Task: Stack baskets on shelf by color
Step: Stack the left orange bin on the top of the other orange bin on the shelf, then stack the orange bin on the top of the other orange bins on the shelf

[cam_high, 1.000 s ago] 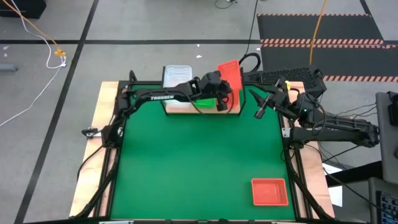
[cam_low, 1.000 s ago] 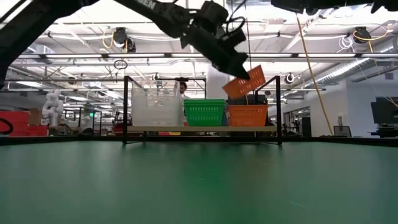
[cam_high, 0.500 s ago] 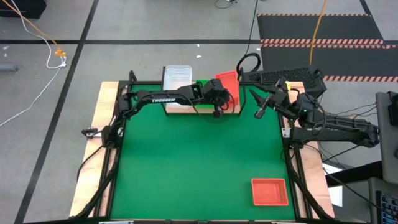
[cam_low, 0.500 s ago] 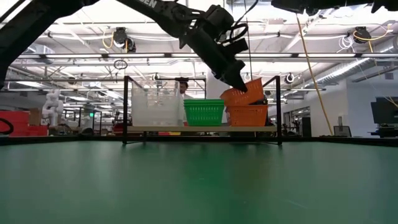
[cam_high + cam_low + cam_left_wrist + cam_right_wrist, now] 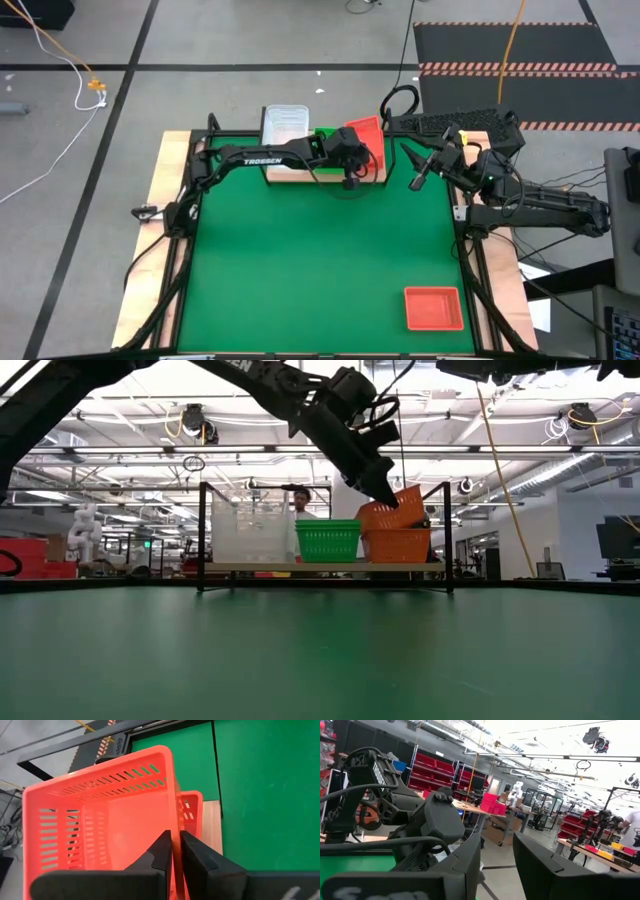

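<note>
My left gripper (image 5: 350, 160) reaches over the shelf (image 5: 320, 567) at the table's far edge and is shut on a red-orange basket (image 5: 100, 820), which tilts over another red-orange basket (image 5: 398, 546) at the shelf's right end. A green stack (image 5: 328, 541) stands in the shelf's middle and a clear stack (image 5: 250, 530) at its left end. One more red-orange basket (image 5: 433, 308) lies flat on the green mat at the near right. My right gripper (image 5: 497, 865) is open and empty, raised at the far right (image 5: 418, 180). My left gripper pinches one side wall of the red-orange basket at its rim (image 5: 172, 827), one finger inside (image 5: 161, 851) and one outside. The fingers slant down from the near left. The basket sits tilted, its left end low in the shelf's red-orange basket and its right end (image 5: 415, 498) raised.
The shelf's black frame posts (image 5: 447, 530) rise on both sides of the stacks. The right arm (image 5: 530, 200) lies along the table's right edge. A person (image 5: 302, 500) stands in the room behind the shelf. The green mat (image 5: 300, 260) lies between the shelf and the near edge.
My left gripper has gone down toward the shelf's right end with the red-orange basket. The basket was held high and steeply tilted above the shelf; now it is lower and less tilted, its left end down in the red-orange basket on the shelf.
</note>
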Robot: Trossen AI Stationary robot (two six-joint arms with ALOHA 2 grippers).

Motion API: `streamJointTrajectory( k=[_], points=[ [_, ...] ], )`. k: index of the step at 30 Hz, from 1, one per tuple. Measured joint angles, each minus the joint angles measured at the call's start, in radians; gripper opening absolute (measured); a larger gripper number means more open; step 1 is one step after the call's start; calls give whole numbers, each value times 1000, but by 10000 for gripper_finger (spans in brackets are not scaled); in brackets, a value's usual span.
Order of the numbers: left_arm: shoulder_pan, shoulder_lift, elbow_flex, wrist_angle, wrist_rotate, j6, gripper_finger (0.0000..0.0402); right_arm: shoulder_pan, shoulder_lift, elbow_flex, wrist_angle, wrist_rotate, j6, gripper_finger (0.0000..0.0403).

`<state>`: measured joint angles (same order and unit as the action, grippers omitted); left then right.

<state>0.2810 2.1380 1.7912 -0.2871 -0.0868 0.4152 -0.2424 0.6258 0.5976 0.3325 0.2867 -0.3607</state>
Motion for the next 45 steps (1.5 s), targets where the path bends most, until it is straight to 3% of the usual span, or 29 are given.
streamJointTrajectory(
  k=[6,13,16,21,27,29,33,38,41,45],
  points=[
    [0,0,0,-3,-11,24,54,0,0,0,-1,0,0,112],
    [0,0,0,-3,-25,16,156,0,0,0,-4,0,0,112],
    [-2,0,0,31,-80,-6,196,0,0,0,-12,0,3,112],
    [-28,-19,0,99,-85,-10,232,0,0,0,-26,0,33,112],
    [-110,-34,-16,116,221,18,218,0,-1,0,-62,-2,104,112],
    [-146,-34,-43,145,275,77,204,2,-2,0,-75,-3,133,112],
    [-215,-34,-129,280,296,222,171,19,-5,2,-104,-8,213,112],
    [-271,-31,-234,525,333,312,138,51,5,56,-223,-154,320,112],
    [-290,-14,-267,646,397,316,126,74,23,69,-269,-185,349,112],
    [-297,25,-271,643,400,351,123,100,69,110,-399,-181,391,112]
  ],
)
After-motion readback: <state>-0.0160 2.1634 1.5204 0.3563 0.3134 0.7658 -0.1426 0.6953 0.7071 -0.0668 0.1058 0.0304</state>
